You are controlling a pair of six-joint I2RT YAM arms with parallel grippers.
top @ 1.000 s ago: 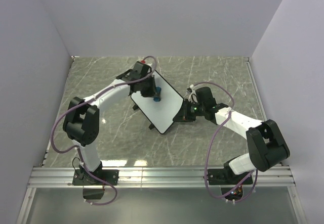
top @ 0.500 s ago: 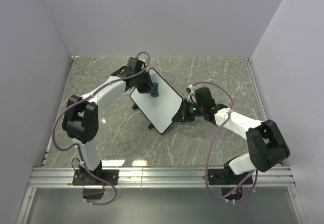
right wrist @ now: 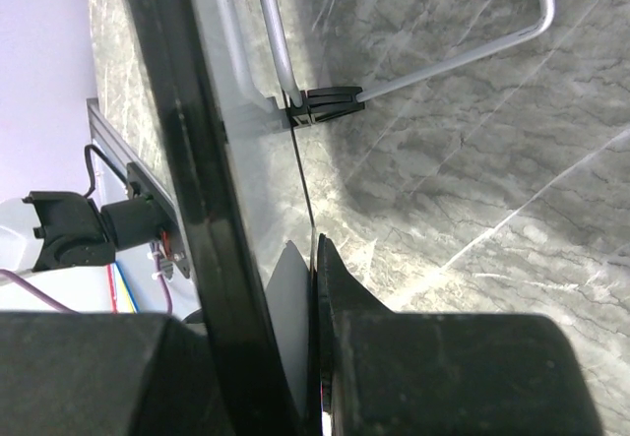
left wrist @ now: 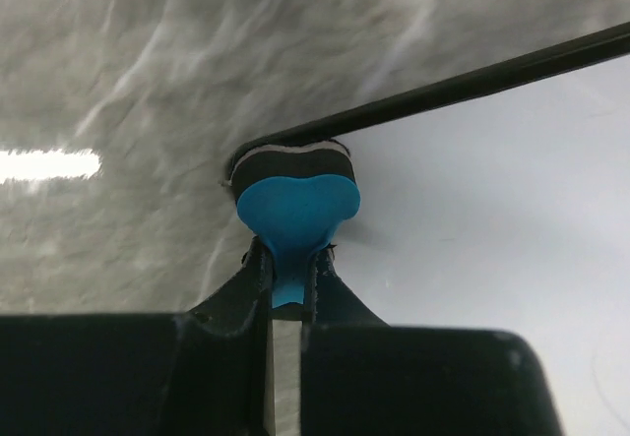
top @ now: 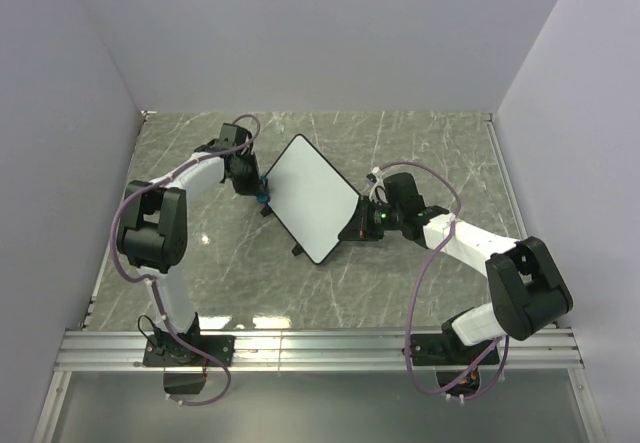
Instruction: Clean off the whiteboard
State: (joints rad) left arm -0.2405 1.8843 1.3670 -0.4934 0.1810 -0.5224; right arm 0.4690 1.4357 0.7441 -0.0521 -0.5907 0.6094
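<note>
The left claw (left wrist: pixel 292 277) is clenched on the narrow stem of a blue eraser (left wrist: pixel 295 208). The eraser's black pad presses against the rounded corner of the whiteboard (left wrist: pixel 492 219), right at the thin black rim. From the top camera, this claw (top: pixel 258 189) sits at the board's left corner with the eraser (top: pixel 264 197) poking out below it, and the left arm bends back from there toward its base at the near edge. The right claw (top: pixel 358 227) is clamped shut on the opposite, right-hand edge of the whiteboard (top: pixel 310 195). In its own wrist view, the fingers (right wrist: pixel 330 288) pinch the board edge-on. A bent metal rod (right wrist: pixel 433 57) runs from a black clip across the grey surface beyond. The board lies between the two arms in the middle of the marbled worktop (top: pixel 440 153), turned diagonally, with its white face looking blank from above.
</note>
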